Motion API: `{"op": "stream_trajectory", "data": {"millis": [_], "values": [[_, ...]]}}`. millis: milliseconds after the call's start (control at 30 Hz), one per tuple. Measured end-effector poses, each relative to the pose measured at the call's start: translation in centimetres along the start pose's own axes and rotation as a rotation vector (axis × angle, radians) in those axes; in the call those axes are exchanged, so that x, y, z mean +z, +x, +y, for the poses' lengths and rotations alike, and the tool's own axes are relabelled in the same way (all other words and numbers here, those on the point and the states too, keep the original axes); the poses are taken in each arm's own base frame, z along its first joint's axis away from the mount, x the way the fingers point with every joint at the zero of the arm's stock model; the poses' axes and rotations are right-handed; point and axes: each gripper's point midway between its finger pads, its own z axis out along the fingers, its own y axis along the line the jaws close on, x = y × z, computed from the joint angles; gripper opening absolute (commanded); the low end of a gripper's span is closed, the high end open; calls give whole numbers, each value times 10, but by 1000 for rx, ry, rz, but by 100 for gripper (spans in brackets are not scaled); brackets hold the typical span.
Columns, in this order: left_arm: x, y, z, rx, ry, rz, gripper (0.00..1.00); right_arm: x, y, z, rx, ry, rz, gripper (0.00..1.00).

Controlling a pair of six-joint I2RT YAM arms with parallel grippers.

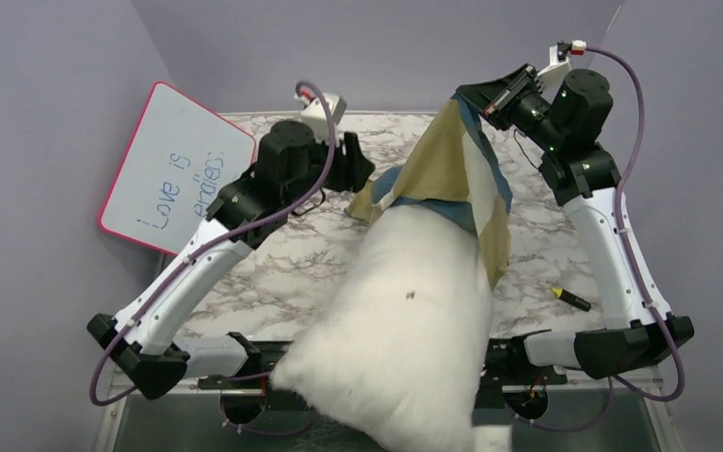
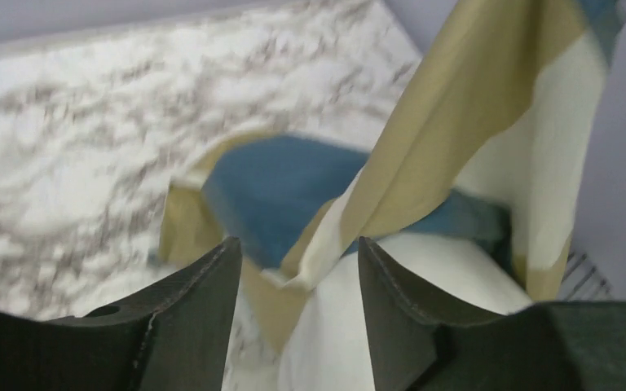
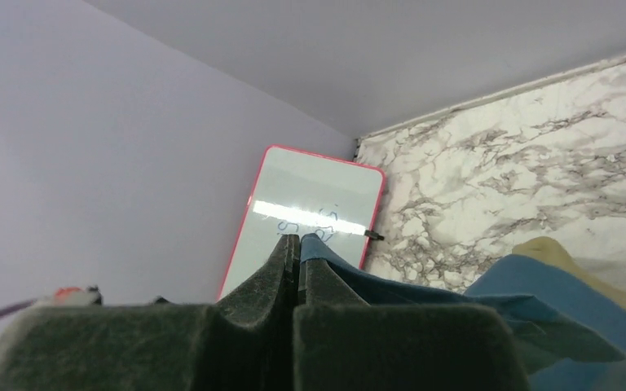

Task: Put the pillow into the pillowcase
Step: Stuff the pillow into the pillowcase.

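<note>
Top external view: pillow partly sheathed, pillowcase lifted by one arm.

The pillow (image 1: 405, 320) lies diagonally on the marble table (image 1: 273, 264), its near end reaching over the arm bases and its far end inside the pillowcase (image 1: 452, 160). Above the pillow's far end, the right gripper (image 1: 491, 102) is clamped on a blue corner of the pillowcase, holding the fabric up in a peak. Left of the pillow's far end, the left gripper (image 2: 297, 269) stands with jaws apart, gripping nothing; the pillowcase edge lies just beyond its fingers. Far left of the pillow, a pink-rimmed whiteboard (image 1: 174, 169) reads "Love is"; its second line is illegible. Right of the pillow lies a yellow-tipped marker (image 1: 571, 298).
</note>
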Motion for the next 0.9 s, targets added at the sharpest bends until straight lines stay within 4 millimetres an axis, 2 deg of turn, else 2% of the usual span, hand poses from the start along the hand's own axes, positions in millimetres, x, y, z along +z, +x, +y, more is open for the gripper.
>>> {"op": "stream_trajectory", "data": {"millis": [67,133,267,367,433,500,667,767,833,900], "values": [[-15,49,19,-11,-42,78,58,9,1,-4,2,11,13,0],[-30,80,34,-29,-83,114,58,18,7,-13,6,31,45,0],[-46,104,49,-60,-120,127,63,27,23,-26,-4,35,116,0],[-46,122,55,-77,-129,149,68,25,34,-23,-51,-20,170,0],[-45,142,57,-84,-121,189,71,20,49,-27,-84,-60,218,0],[-45,166,59,-92,-106,247,73,10,74,-40,-110,-83,292,0],[-52,230,56,-144,-26,380,76,-7,118,-68,-154,-94,423,0],[-55,267,50,-218,44,431,77,-11,126,-72,-187,-113,447,0],[-52,276,41,-269,98,438,78,-12,126,-69,-204,-133,454,0],[-47,275,32,-301,142,438,78,-12,126,-66,-215,-149,457,0]]}}
